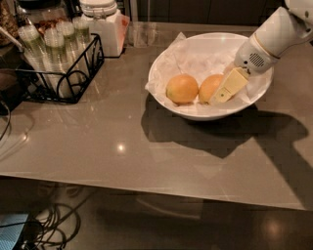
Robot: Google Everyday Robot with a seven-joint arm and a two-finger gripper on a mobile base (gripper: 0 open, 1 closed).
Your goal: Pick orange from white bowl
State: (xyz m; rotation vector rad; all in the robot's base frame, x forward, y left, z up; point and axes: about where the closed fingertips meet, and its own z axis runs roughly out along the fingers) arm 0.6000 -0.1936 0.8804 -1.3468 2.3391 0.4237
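Glossy grey-brown table [146, 161] fills the view, one lamp glint [120, 147] at 8 o'clock. Dark floor [161, 227] with loose cables [54, 229] at 7 o'clock. Dark panelling [210, 10] at 12 o'clock. Gripper [220, 93] at 2 o'clock.

The glossy grey-brown table [146, 156] before me carries the white bowl [205, 116] at back right, a black wire basket [63, 85] at back left, a white lidded jar [105, 29] and a clear cup [143, 33] behind, with my gripper [217, 97] reaching down into the bowl.
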